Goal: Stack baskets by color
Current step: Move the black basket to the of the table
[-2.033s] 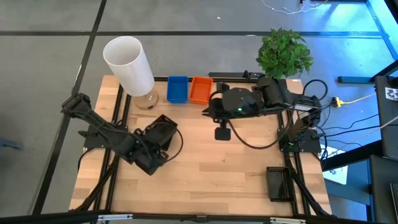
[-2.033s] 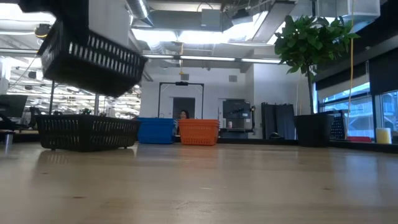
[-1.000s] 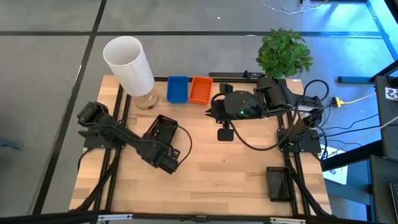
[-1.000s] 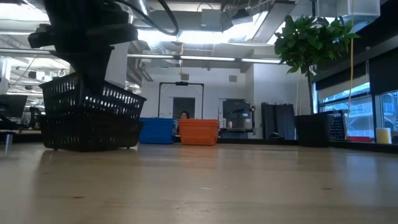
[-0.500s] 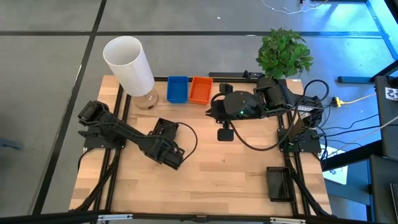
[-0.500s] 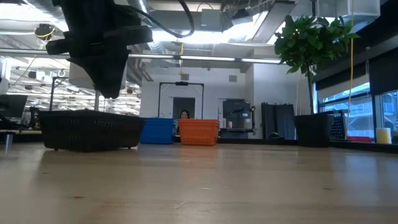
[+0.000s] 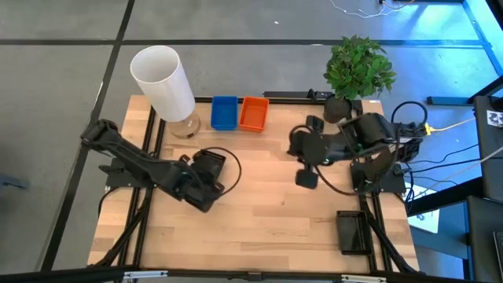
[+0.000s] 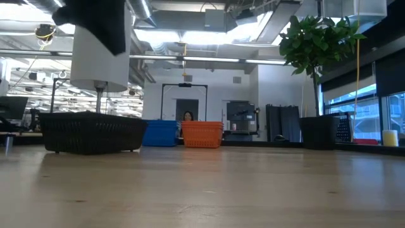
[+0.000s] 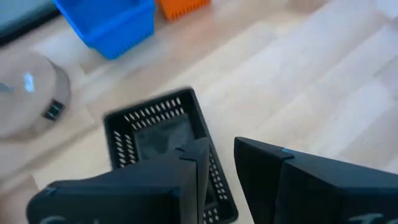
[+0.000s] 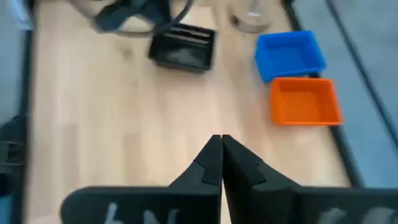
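A black basket (image 7: 212, 163) (image 9: 165, 149) sits flat on the table left of centre. My left gripper (image 7: 203, 182) (image 9: 221, 149) hangs above its near side, open and holding nothing. A blue basket (image 7: 225, 112) and an orange basket (image 7: 253, 113) stand side by side at the far edge. Another black basket (image 7: 353, 231) lies at the near right. My right gripper (image 7: 305, 179) (image 10: 219, 140) is shut with nothing in it, high above the table's right half. In the low view, the black basket (image 8: 92, 132) stands level, with my left arm well above it.
A tall white cylinder (image 7: 163, 81) stands at the far left corner, close behind the black basket. A potted plant (image 7: 359, 67) stands at the far right. Bare wood (image 7: 267, 220) stretches across the middle and near side of the table.
My left gripper set the tilted black basket down level into the black basket below it and let go. It then rose clear. My right gripper swung toward the table's right edge and a little nearer.
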Robot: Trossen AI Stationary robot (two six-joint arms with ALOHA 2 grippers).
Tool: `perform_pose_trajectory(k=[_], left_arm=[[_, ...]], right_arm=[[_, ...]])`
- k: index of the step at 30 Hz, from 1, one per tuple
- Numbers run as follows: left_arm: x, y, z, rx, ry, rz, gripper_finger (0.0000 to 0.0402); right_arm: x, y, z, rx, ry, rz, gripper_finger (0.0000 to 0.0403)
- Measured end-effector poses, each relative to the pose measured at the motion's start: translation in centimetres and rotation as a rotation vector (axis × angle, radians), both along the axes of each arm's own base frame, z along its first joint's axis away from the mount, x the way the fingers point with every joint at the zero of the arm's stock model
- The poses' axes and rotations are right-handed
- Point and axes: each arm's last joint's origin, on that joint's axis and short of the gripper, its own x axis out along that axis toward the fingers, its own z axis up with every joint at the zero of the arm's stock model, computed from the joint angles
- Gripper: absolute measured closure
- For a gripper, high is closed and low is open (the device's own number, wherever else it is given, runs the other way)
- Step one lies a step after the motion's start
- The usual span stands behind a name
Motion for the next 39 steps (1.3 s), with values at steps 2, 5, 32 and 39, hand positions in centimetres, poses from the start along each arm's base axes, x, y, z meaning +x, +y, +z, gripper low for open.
perform_pose_trajectory(k=[2, 5, 32, 39], left_arm=[[-0.8, 0.2, 1.1, 0.016, -0.038, -0.018, 0.0333], [-1.9, 0.4, 2.5, 0.036, -0.088, -0.047, 0.0333], [-6.5, 2.1, 6.9, 0.146, -0.176, -0.207, 0.0333], [-6.5, 2.1, 6.9, 0.150, -0.175, -0.206, 0.0333]], right_arm=[[-0.7, 1.0, 0.1, 0.058, 0.012, 0.037, 0.0401], [-1.8, 2.2, 0.0, 0.123, -0.001, -0.013, 0.0402], [-11.1, 9.2, -15.3, 0.704, 0.715, -0.951, 0.0394], [-10.8, 9.8, -18.6, 0.759, 0.850, -0.903, 0.0349]])
